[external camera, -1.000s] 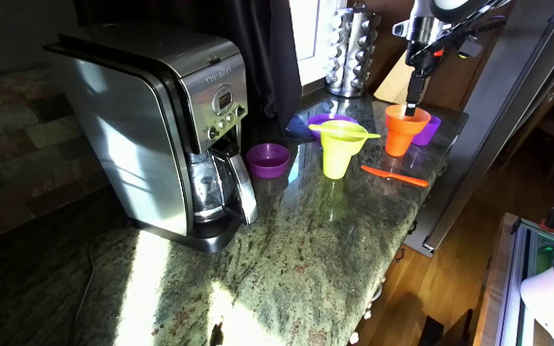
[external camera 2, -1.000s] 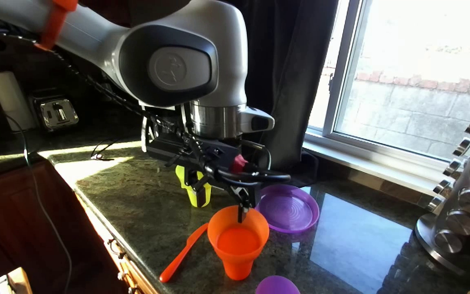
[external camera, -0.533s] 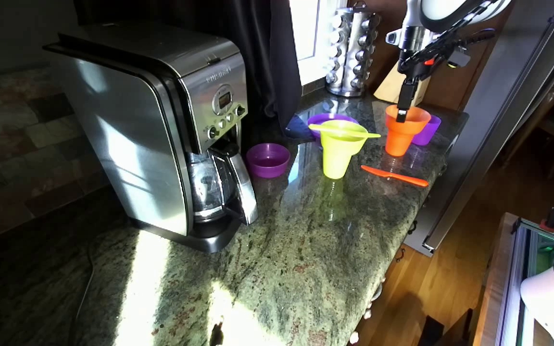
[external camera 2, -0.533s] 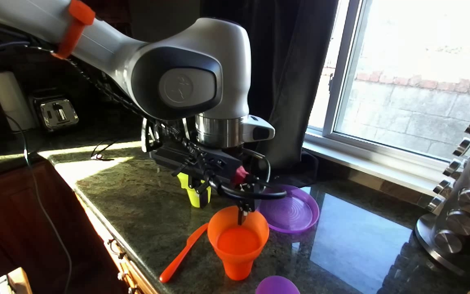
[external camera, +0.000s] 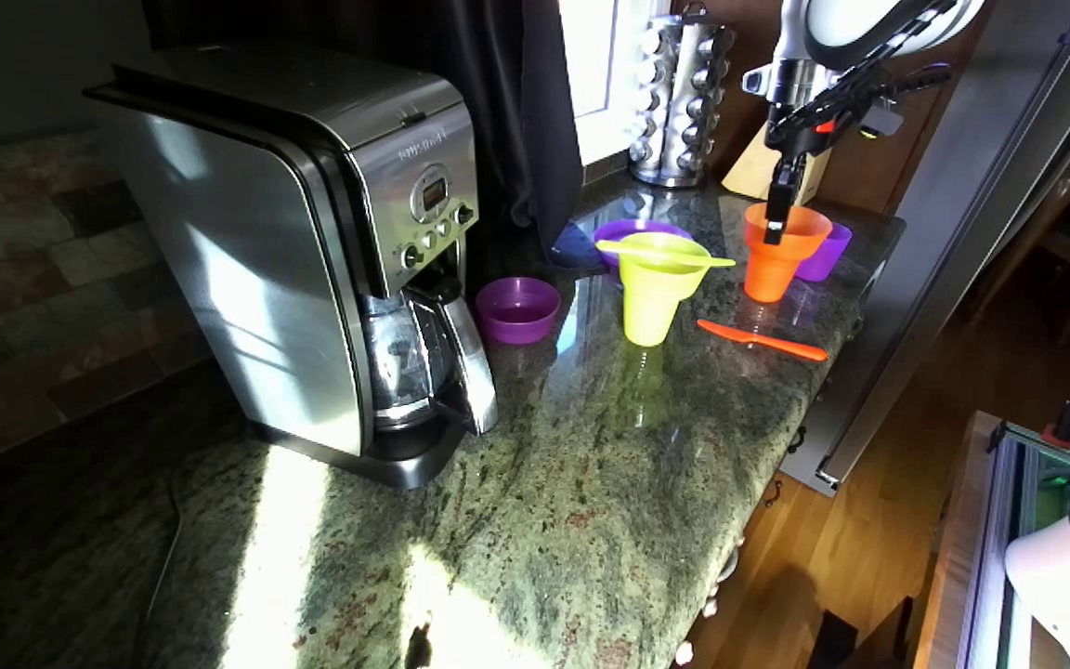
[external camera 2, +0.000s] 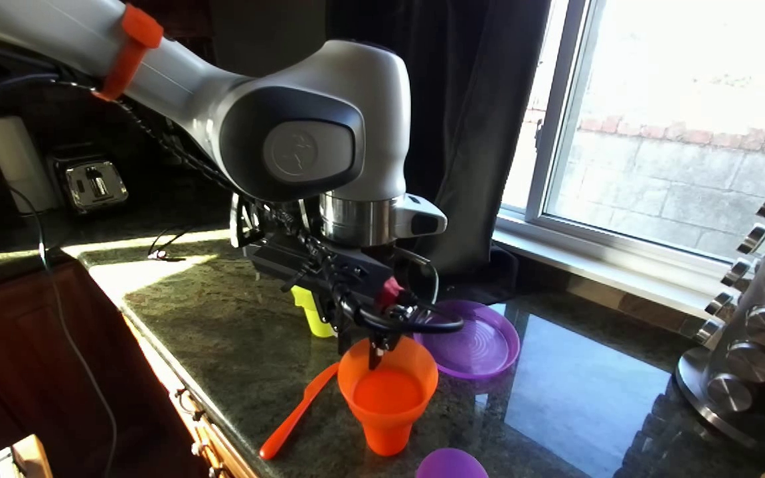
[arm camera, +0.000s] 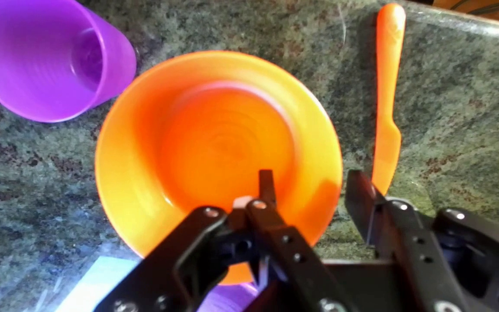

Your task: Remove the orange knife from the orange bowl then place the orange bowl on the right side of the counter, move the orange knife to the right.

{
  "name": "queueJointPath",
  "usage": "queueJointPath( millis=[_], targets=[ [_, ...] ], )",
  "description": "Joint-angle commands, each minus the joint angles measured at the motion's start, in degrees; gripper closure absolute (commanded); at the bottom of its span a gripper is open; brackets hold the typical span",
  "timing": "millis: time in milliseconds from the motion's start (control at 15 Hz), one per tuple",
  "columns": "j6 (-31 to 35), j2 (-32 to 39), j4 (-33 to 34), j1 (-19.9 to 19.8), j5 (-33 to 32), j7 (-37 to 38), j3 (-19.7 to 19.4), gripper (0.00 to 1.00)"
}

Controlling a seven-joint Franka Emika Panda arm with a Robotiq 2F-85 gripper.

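My empty tool (arm camera: 310,174) stands wide astride one side of the orange plastic bowl (arm camera: 228,138), likely light, slick and slightly springy; I'd pinch the flared rim (arm camera: 335,149).

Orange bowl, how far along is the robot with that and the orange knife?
Done, by the look of it: the orange knife lies on the counter, out of the orange bowl. In hand: the open fingers straddle the bowl's rim, likely lining up a grip. Left: the bowl stands on an orange cup, ungripped, so placing it on the right seems to remain; the knife, also ungripped, likely gets shifted right afterwards.
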Motion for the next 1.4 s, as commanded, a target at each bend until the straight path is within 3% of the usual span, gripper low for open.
queueJointPath(
  millis=[0,133,200,933,1333],
  targets=[
    [0.79,0.54,-0.03,-0.23,0.84,-0.19,0.18,0.84],
    [0.63,0.27,0.04,-0.34,0.61,0.05,0.16,0.98],
    [0.43,0.0,0.05,-0.38,0.52,0.07,0.15,1.0],
    [0.31,-5.0,-0.01,-0.49,-4.64,1.88,1.14,0.99],
    [5.68,-3.73,1.04,0.18,-6.5,-5.2,0.31,0.99]
  ],
)
